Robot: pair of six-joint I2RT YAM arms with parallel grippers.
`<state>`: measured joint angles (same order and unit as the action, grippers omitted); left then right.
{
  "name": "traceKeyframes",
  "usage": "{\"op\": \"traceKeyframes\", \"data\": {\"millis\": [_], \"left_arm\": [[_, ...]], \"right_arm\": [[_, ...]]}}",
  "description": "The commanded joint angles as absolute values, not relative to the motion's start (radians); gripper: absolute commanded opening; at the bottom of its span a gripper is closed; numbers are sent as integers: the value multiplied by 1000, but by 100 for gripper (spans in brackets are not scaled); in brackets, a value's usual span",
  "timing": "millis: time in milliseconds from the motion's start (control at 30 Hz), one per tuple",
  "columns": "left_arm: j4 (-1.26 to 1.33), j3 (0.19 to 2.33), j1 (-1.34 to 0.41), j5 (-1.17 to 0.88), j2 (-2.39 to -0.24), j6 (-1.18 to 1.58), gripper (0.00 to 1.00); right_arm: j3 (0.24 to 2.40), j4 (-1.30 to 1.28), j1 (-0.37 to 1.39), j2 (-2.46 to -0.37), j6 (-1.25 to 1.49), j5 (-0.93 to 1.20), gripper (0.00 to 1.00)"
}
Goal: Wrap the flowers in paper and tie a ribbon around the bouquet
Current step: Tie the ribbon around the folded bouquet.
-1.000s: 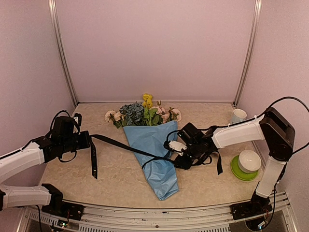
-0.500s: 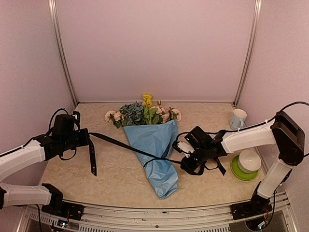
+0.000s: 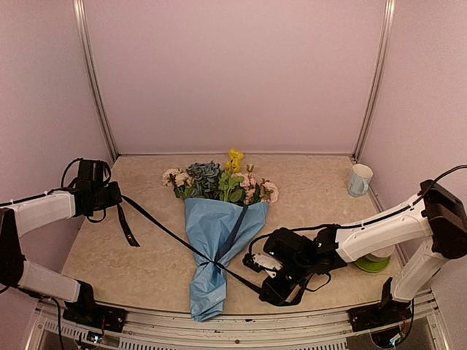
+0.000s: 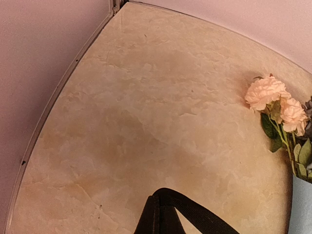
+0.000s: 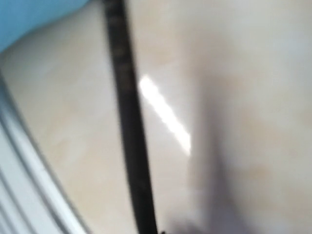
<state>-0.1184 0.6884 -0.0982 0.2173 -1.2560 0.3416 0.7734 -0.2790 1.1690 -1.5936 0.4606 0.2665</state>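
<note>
Across the middle of the desk lies the bouquet, blooms toward the back wall, blue paper cone tapering to the near edge. Black ribbon cinches the cone's narrow waist and pulls taut both ways! Out to the left fingers, clenched on it well left of the bouquet, and down to the right fingers, clamped on it just right of the cone's tail. A loose end dangles below the left fingers.
</note>
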Motion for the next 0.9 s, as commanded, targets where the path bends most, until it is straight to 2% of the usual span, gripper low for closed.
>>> {"op": "traceKeyframes", "data": {"millis": [0,200,667,767,867], "left_arm": [[-37,762,-13,275,-1304,317,0],[-42,785,63,260,-1320,317,0],[-37,769,196,190,-1300,337,0],[-7,752,184,132,-1270,336,0],[-10,740,58,160,-1214,302,0]], "right_arm": [[740,-382,1216,-1633,514,337,0],[679,-432,1203,-1596,558,290,0],[468,-349,1023,-1487,649,420,0],[564,-411,1023,-1475,591,365,0],[774,-453,1051,-1475,488,318,0]]}}
